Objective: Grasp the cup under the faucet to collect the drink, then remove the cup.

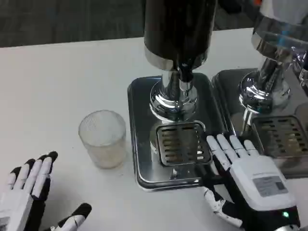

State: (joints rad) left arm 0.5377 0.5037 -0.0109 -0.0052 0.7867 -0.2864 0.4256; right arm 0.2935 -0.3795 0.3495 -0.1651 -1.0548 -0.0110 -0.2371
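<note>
Cup (102, 138) upright on tabletop (57, 82), left of drip tray (139, 168), not under faucet (185, 72). Left hand (26, 192) near cup, fingers spread, empty. Right hand (250, 185) at tray's right edge, fingers extended, empty. Risk: a glancing grasp could tip the ribbed cup.

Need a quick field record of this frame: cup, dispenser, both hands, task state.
cup: clear ribbed cup, upright on the table, left of the drip tray, not under the faucet
dispenser: dark body on a chrome base, grate bare
left hand: fingers apart, holds nothing, short of the cup
right hand: fingers apart, at the tray's right edge, holds nothing
task state: cup not yet grasped
</note>
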